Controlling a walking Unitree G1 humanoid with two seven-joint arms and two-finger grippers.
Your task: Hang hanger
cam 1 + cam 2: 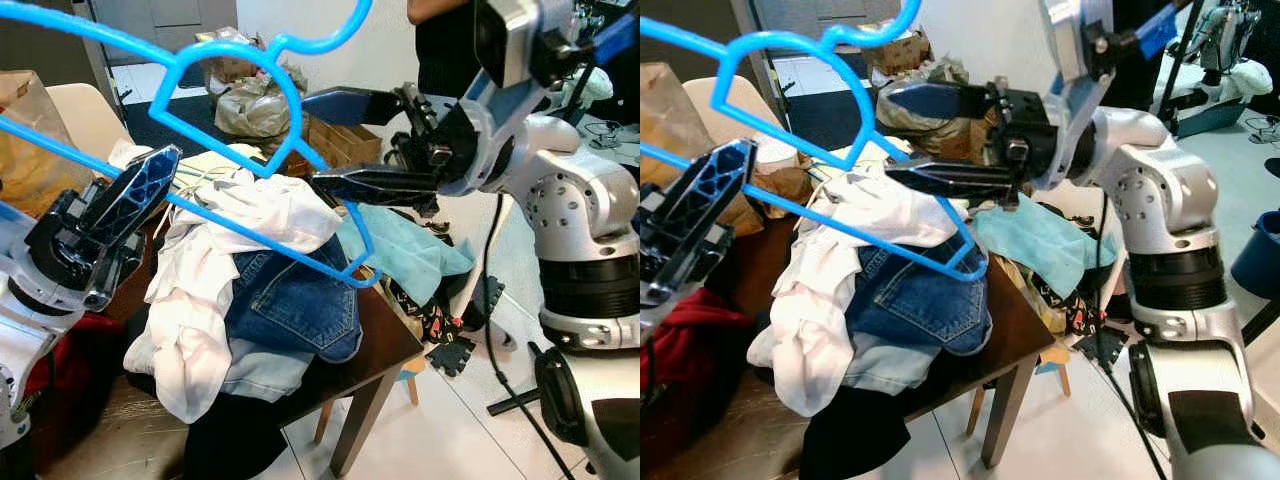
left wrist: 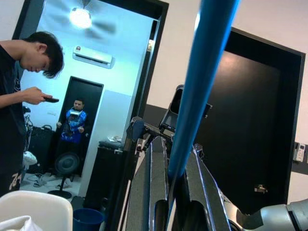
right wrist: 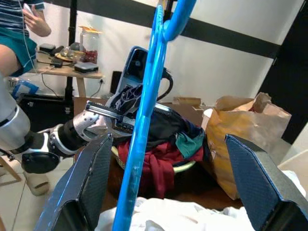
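Blue plastic hanger (image 1: 262, 160): light, rigid, slick; best gripped on its lower bar. Left gripper (image 1: 150, 185) fingers clamp that bar; right gripper (image 1: 365, 140) fingers spread, beside the hanger.

The hanger (image 1: 262, 120) leaves the head views at the top and left edge, so I cannot see its hook or far end. My left gripper (image 1: 120, 215) hides part of its bar. Clothes (image 1: 250, 290) cover most of the table (image 1: 385, 345).
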